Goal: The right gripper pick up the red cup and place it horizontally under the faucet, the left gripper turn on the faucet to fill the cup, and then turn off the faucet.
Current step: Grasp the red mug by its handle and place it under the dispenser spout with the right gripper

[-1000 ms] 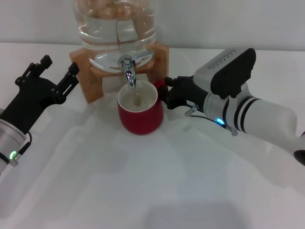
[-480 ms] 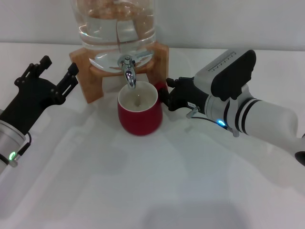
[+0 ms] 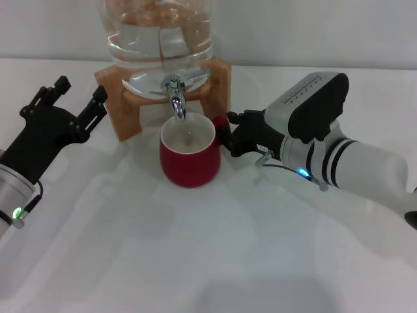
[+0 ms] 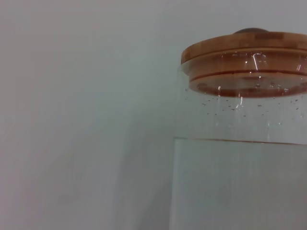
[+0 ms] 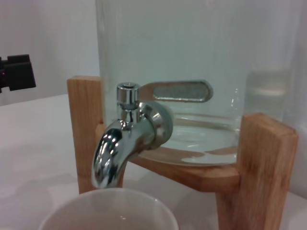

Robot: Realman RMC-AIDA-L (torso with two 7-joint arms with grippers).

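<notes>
The red cup [image 3: 189,163] stands upright on the white table, its cream inside right below the spout of the chrome faucet [image 3: 176,98]. Its red handle [image 3: 220,124] points to my right gripper [image 3: 228,135], whose black fingers stand apart on either side of the handle. My left gripper [image 3: 78,98] is open and empty, left of the wooden stand and apart from the faucet. The right wrist view shows the faucet [image 5: 124,139] close up with its flat lever [image 5: 177,91] lying sideways, and the cup's rim [image 5: 108,211] under the spout. No water runs.
The glass water jar [image 3: 159,32] sits on a wooden stand [image 3: 120,111] at the back of the table. The left wrist view shows the jar [image 4: 240,182] and its wooden lid [image 4: 244,45]. A stand post [image 5: 259,158] is close to my right gripper.
My right arm has barely moved and is still at the cup's handle. The cup has shifted slightly left. The left arm has not moved.
</notes>
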